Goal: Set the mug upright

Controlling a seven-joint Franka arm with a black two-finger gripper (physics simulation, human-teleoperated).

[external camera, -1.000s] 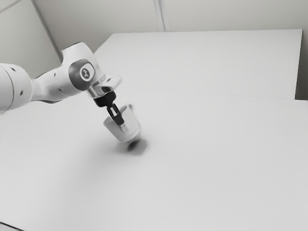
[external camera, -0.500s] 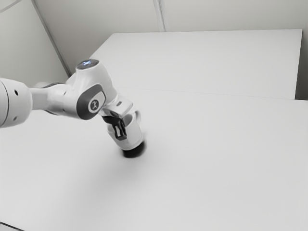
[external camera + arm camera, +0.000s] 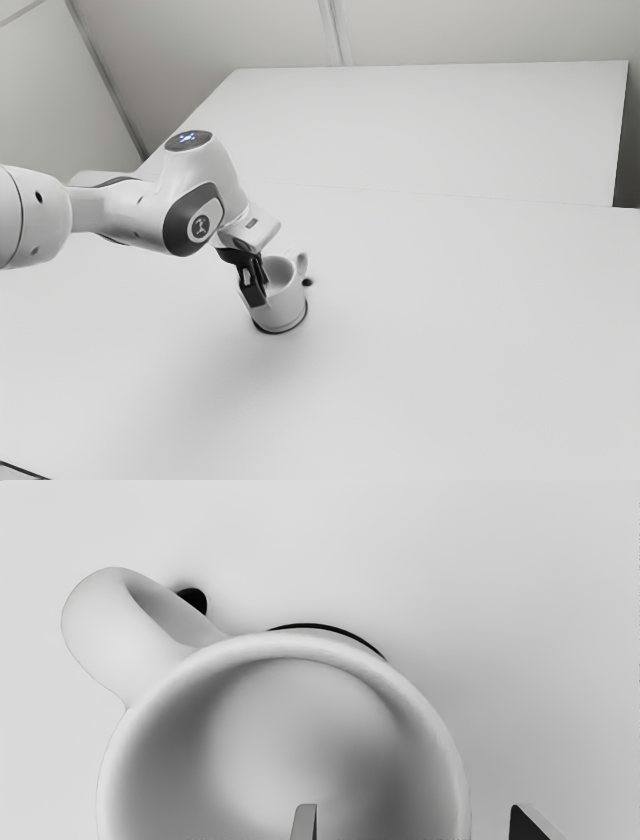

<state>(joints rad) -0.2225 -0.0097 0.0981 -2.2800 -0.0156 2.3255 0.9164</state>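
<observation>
Upright on the tabletop, a little left of centre and below the middle of the exterior view: the mug, long axis vertical, mouth up, just as the task wants it. Open jaws, astride the wall, one finger inside the mouth, the other outside, with space on both sides. Handle on the far side, away from the jaws. Likely safest along the wall, up the mug's axis; sideways, a risk of nudging or tipping.
</observation>
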